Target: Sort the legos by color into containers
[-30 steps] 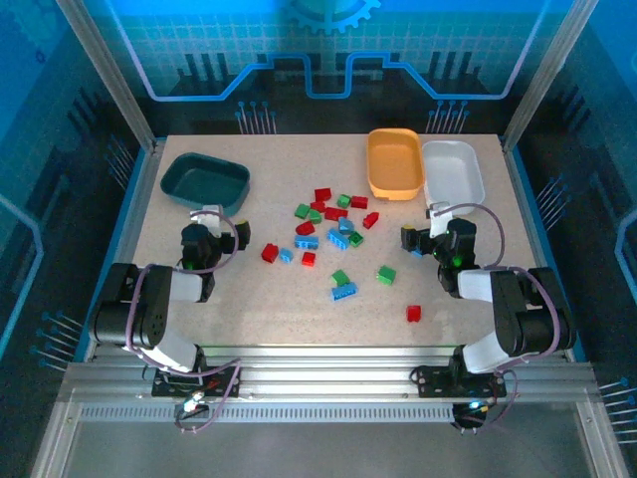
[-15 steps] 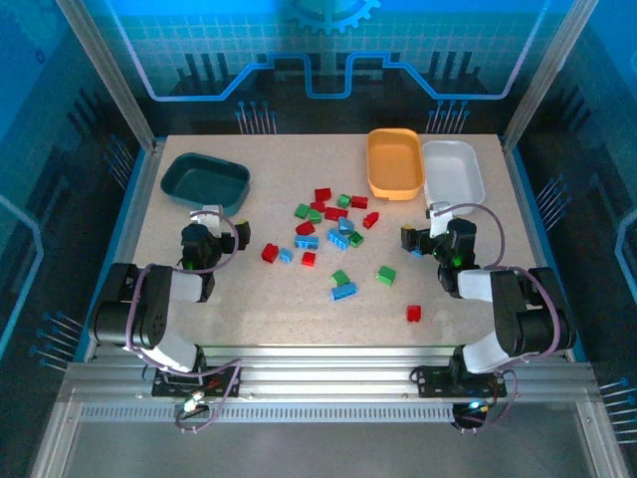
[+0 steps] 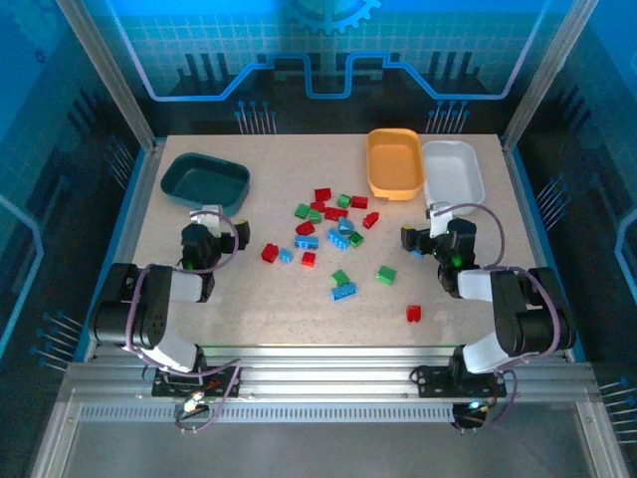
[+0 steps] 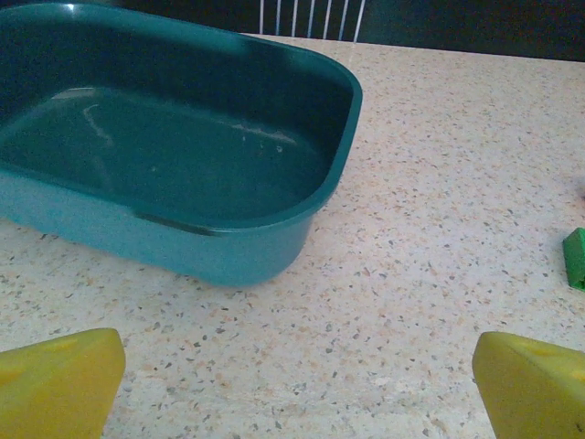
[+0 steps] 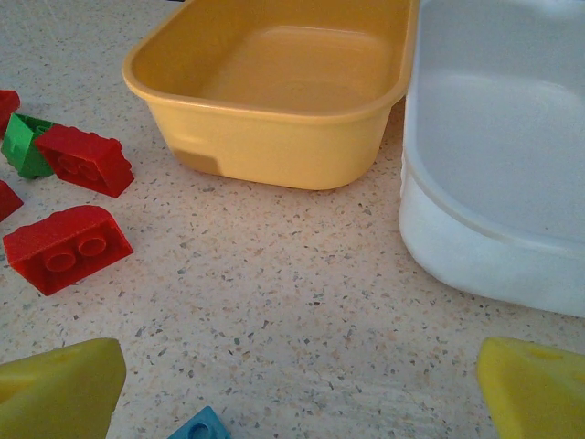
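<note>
We see the left end effector (image 4: pixel 297 389) and the right end effector (image 5: pixel 297 398) open; the legos (image 3: pixel 307 242) lie scattered on the desk (image 3: pixel 269 309).

Twin arms are wearing black joints and pale grey shells.

The left arm (image 3: pixel 159 304) and the right arm (image 3: pixel 513 314) are showing the same build: rounded black joint housings are alternating with smooth light-grey links, and each wrist is carrying a small white block on top. A thin purplish cable (image 3: pixel 239 235) is looping beside the left wrist, and a matching cable (image 3: pixel 495 231) is arching over the right one. More wiring is trailing at both bases, where tiny lights are glowing. A green light (image 3: pixel 458 261) is shining on the right wrist. In the wrist views, the jaws are ending in blunt, glossy yellow pads (image 4: pixel 59 380), the right arm's pads (image 5: pixel 57 389) looking alike.
</note>
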